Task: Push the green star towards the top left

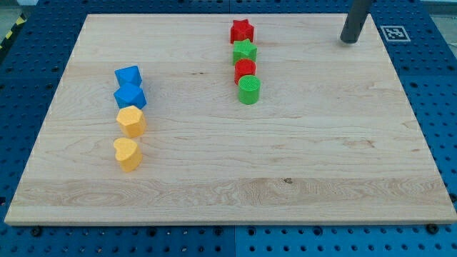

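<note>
None of the push appears done: the green star (244, 51) sits in its column, the tip (349, 41) well right. No jaws exist.

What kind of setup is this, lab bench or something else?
Most likely a robotics lab bench: a wooden board sits on a blue perforated mounting table, a printed marker tag lies by the board's corner, and small coloured blocks like the green star are laid out for pushing.

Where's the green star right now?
The green star sits near the view's top centre, between the red star above and the red block below.
</note>
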`<state>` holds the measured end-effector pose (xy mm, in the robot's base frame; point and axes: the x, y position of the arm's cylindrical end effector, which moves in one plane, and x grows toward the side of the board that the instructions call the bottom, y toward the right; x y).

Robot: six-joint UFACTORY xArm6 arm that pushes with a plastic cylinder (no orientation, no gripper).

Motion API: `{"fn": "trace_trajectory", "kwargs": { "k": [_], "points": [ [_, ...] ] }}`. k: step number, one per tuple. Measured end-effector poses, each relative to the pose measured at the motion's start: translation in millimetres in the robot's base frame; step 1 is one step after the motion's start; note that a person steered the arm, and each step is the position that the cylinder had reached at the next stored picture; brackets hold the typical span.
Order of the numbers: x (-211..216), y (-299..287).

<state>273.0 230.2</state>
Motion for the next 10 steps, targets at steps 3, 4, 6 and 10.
{"fn": "trace_trajectory", "kwargs": {
  "k": [3, 4, 6, 10],
  "points": [
    [40.4, -79.0],
    [62.2, -137.8],
    [51.2, -173.9],
    [45.3, -292.2]
  ]
}}
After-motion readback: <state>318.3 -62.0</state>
